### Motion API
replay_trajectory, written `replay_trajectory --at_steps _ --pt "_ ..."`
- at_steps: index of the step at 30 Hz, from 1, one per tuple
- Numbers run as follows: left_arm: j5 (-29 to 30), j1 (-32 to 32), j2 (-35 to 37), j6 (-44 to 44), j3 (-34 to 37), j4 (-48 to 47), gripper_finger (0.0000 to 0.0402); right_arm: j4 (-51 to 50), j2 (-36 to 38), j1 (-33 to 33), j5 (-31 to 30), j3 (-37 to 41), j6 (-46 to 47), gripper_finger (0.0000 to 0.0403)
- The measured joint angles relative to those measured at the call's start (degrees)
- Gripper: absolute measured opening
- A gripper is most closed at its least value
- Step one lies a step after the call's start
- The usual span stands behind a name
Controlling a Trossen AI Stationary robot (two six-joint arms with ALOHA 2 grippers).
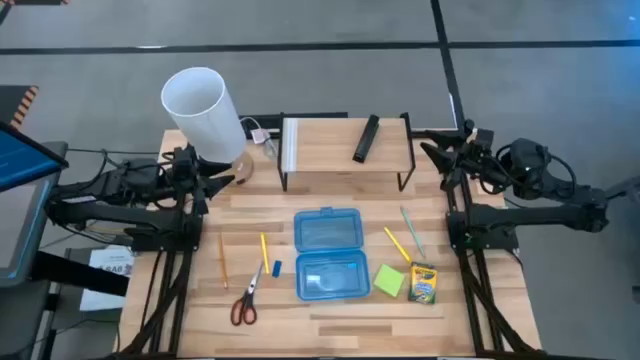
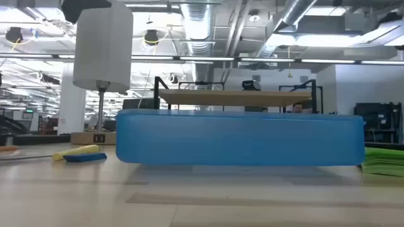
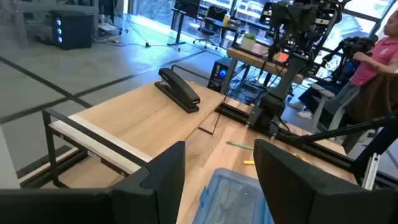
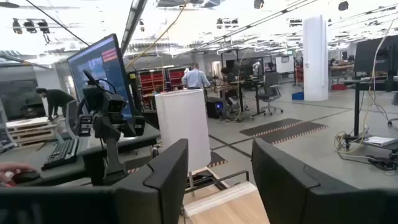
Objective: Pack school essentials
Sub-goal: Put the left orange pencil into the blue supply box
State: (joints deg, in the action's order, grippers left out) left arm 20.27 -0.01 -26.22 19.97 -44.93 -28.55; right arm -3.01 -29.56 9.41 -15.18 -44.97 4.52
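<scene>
A blue plastic case [image 1: 327,253] lies open in the middle of the table. To its left lie an orange pencil [image 1: 222,258], a yellow pencil [image 1: 265,252], a small blue eraser [image 1: 277,268] and red-handled scissors [image 1: 246,298]. On its right are another yellow pencil [image 1: 396,243], a pale green pen [image 1: 411,230], a green sticky-note pad [image 1: 389,280] and a crayon box [image 1: 423,284]. My left gripper [image 1: 215,178] waits open at the far left, raised, and my right gripper [image 1: 435,160] waits open at the far right. Neither has anything between its fingers [image 3: 163,174] [image 4: 166,174].
A low wooden shelf [image 1: 345,150] on black legs stands at the table's far side, with a slim black bar [image 1: 366,138] lying on it. A tall white cylinder [image 1: 205,112] stands at the far left, close to my left gripper. Bare wood lies along the near edge.
</scene>
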Motion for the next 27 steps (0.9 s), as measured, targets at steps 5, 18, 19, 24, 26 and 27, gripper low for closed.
replay_trajectory --at_steps 5,18,19,24,26,27 --pt "0.00 -0.01 0.00 0.00 0.00 0.03 0.0177 0.00 -0.02 0.00 0.00 0.00 0.02 0.0198" --pt "-0.31 -0.01 0.00 0.00 0.00 0.13 0.0177 0.00 -0.02 0.00 0.00 0.00 0.02 0.0199" --pt "-0.33 -0.01 0.00 0.00 0.00 0.12 0.0177 0.00 -0.02 0.00 0.00 0.00 0.00 0.0197" --pt "-0.04 0.00 0.00 0.00 0.00 0.12 0.0177 0.00 -0.02 0.00 0.00 0.00 0.02 0.0195" --pt "0.24 0.00 0.00 0.00 0.00 0.12 0.0177 0.00 -0.02 0.00 0.00 0.00 0.02 0.0196" --pt "0.78 -0.02 0.00 0.00 0.00 0.14 0.0177 0.00 -0.02 0.00 0.00 0.00 0.00 0.0197"
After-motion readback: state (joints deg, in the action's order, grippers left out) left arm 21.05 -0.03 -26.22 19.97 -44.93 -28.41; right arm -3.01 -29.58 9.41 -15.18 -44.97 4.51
